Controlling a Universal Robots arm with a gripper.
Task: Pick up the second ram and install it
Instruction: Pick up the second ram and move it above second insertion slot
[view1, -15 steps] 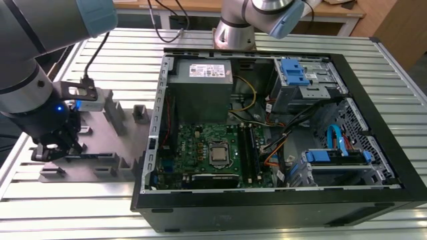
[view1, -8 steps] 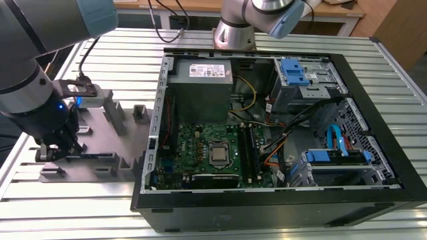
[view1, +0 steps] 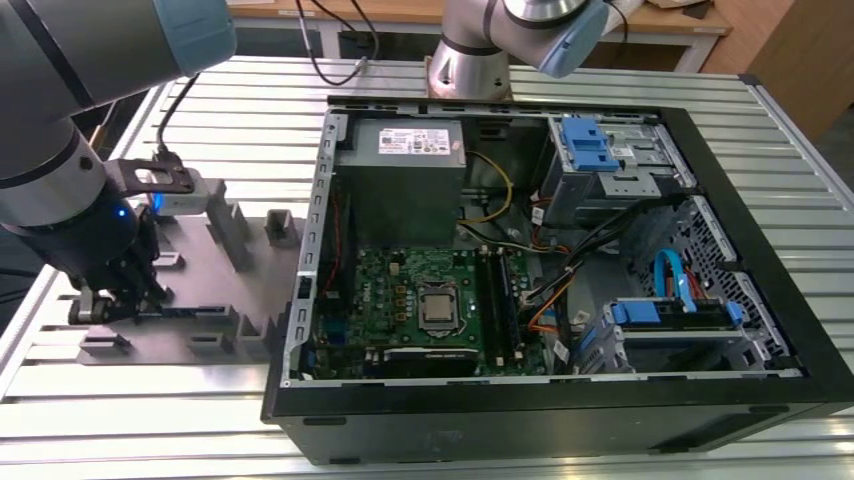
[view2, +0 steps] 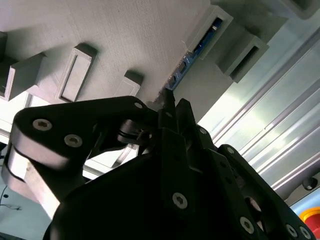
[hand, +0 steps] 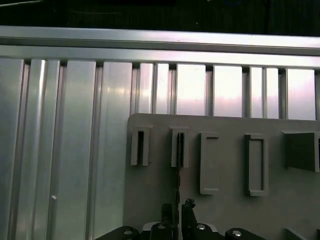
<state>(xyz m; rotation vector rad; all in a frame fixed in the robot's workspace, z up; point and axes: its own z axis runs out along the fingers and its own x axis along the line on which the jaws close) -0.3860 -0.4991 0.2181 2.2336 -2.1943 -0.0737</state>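
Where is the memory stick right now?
The memory stick sits in the grey holder plate, on the exterior view's left beside the computer case, right at the gripper.

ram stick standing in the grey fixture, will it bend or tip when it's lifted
Probably stiff: the ram stick is a flat circuit board. Likely light, since it looks very thin edge-on in the first wrist view. It stands on edge in a slotted grey fixture block, so a skewed pull by the gripper might bind or chip it.
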